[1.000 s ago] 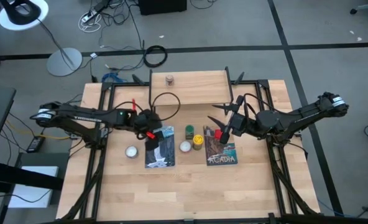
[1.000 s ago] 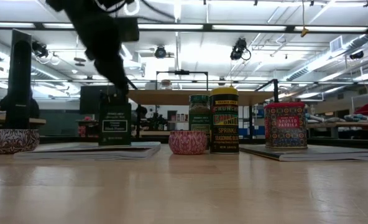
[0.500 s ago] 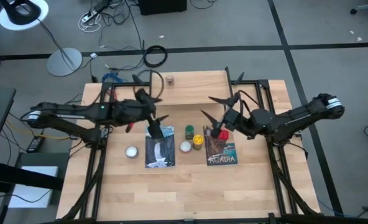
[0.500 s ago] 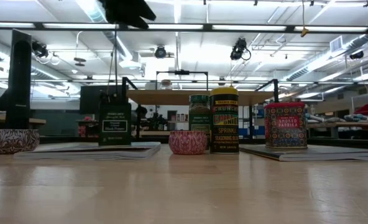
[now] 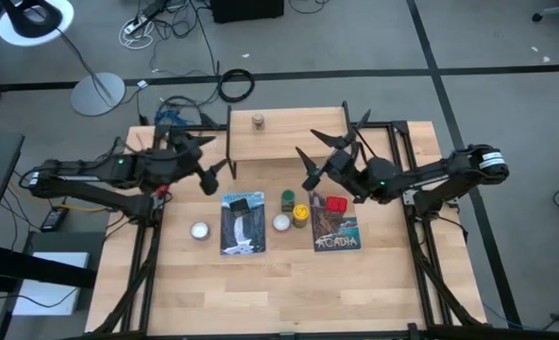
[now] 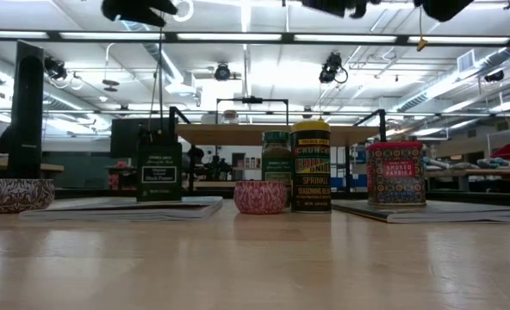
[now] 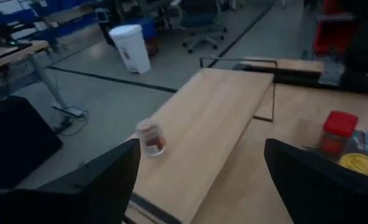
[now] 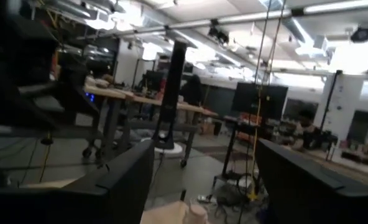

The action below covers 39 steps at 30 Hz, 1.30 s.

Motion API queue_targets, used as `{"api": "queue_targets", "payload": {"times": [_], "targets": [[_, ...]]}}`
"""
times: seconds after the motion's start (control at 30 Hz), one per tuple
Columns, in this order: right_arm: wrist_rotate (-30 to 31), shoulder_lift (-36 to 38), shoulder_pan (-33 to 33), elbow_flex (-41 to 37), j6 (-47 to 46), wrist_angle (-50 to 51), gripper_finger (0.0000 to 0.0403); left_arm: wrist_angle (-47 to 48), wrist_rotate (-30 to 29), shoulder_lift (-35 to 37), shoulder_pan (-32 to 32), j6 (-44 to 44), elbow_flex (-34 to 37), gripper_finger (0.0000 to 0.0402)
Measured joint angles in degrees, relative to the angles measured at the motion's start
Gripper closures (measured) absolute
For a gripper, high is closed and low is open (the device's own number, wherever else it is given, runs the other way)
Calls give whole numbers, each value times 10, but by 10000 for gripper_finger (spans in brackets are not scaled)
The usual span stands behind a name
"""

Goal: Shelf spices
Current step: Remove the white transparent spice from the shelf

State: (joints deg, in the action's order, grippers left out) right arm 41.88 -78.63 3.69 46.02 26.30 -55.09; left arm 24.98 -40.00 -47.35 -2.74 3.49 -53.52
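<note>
A tiny brown jar (image 5: 258, 121) stands on the shelf's light top board (image 5: 294, 134) at the table's far side; it also shows in the left wrist view (image 7: 150, 137). The dark square tin (image 5: 245, 201) stands on the left book (image 5: 243, 231). The green jar (image 5: 287, 199) and the yellow-capped jar (image 5: 301, 214) stand on the table. The red boxy tin (image 5: 336, 203) stands on the right book (image 5: 336, 231). My left gripper (image 5: 210, 159) is open and empty, raised beside the shelf's left end. My right gripper (image 5: 315, 159) is open and empty, raised above the shelf's near edge.
Two small white round things (image 5: 199, 230) (image 5: 280, 222) sit on the table by the left book and by the yellow-capped jar. In the low view the spices stand in a row before the shelf (image 6: 281, 133). Bare tabletop (image 5: 279, 293) lies toward the near edge.
The left gripper has risen, and both have drawn back toward the table's far edge: the left away from the dark square tin, the right away from the red boxy tin. Both tins stand where they were on their books.
</note>
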Motion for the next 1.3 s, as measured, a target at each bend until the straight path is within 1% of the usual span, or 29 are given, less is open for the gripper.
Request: {"api": "queue_targets", "payload": {"times": [0.1, 0.2, 0.3, 0.37, 0.47, 0.53, 0.67, 0.77, 0.9, 1.0, 1.13, 1.3], "targets": [[-28, -11, -29, 0, -44, 38, 134, -9, -7, 53, 0, 20, 45, 53], [-73, -11, -65, 10, -104, 122, 134, -42, -7, 101, 0, 32, 98, 53], [-135, -11, -105, 28, -136, 198, 128, -82, -6, 136, 0, 41, 146, 53], [-179, -19, -132, 45, -155, 214, 121, -105, -6, 152, 0, 43, 173, 53], [-242, -37, -172, 62, -172, 221, 110, -127, -6, 160, 0, 43, 190, 53], [-273, -53, -199, 69, -188, 228, 102, -135, -6, 160, 0, 43, 190, 53], [-339, -114, -245, 106, -235, 224, 90, -142, -2, 159, 0, 42, 190, 53], [-374, -173, -271, 141, -261, 228, 85, -146, -2, 159, 0, 41, 190, 53], [-414, -240, -291, 196, -289, 227, 83, -148, 9, 159, 0, 43, 190, 53], [-432, -283, -296, 232, -305, 231, 84, -147, 19, 159, 0, 43, 190, 53], [-436, -321, -296, 265, -307, 231, 84, -145, 21, 159, 0, 43, 190, 53], [-435, -348, -297, 284, -314, 227, 83, -140, 22, 159, 0, 40, 190, 53]]}}
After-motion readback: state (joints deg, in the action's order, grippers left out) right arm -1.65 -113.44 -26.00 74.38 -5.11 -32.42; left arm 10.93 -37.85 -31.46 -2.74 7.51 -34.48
